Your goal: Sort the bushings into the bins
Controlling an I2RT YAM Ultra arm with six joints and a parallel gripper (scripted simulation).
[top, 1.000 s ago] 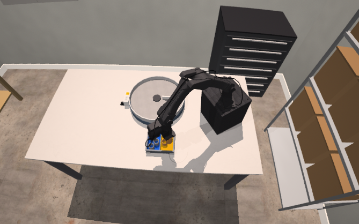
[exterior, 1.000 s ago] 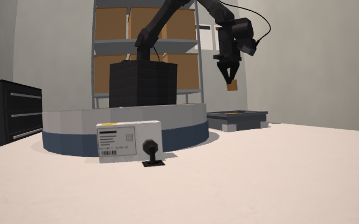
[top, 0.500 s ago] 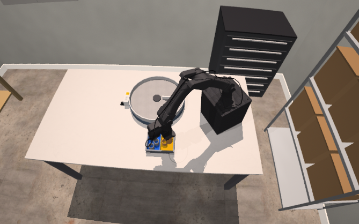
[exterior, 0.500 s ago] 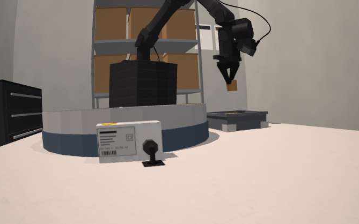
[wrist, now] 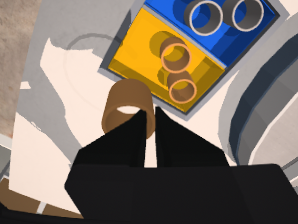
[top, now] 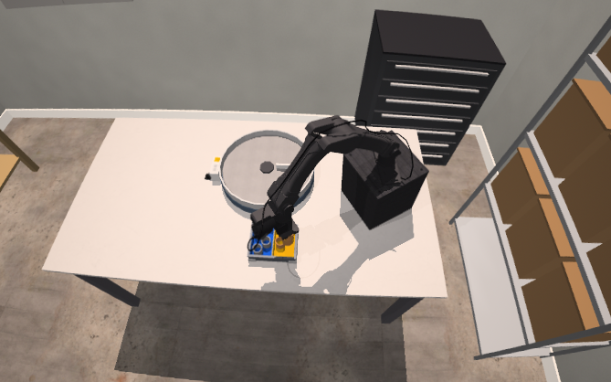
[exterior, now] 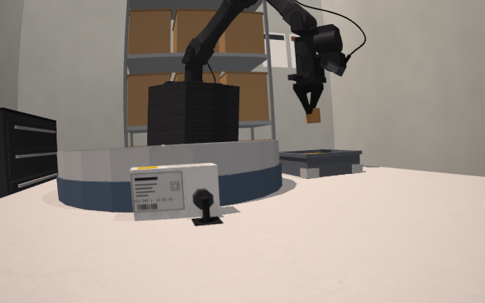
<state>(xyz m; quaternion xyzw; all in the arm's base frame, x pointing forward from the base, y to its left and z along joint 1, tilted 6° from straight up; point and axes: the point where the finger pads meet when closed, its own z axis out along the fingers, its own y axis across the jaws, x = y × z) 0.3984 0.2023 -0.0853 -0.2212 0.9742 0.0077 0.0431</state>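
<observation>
My gripper (exterior: 309,111) (wrist: 150,113) is shut on the wall of a bronze bushing (exterior: 314,116) (wrist: 127,94), with one finger in its bore. The bushing hangs slightly tilted above the tray, near the yellow bin's outer edge in the wrist view. The yellow bin (wrist: 135,41) (top: 293,251) holds two bronze bushings, one (wrist: 175,65) beside the other (wrist: 186,95). The blue bin (wrist: 163,12) next to it holds two steel bushings, one (wrist: 206,22) beside the other (wrist: 248,19). The turntable (top: 246,156) (exterior: 236,159) shows no bushing on its visible part; the arm hides its right side.
A white control box (exterior: 174,191) (top: 215,168) stands at the turntable's left side in the top view, with a small black stand (exterior: 205,210) beside it. The turntable has a raised rim and a dark hub (top: 267,166). The black arm pedestal (top: 371,204) stands to its right.
</observation>
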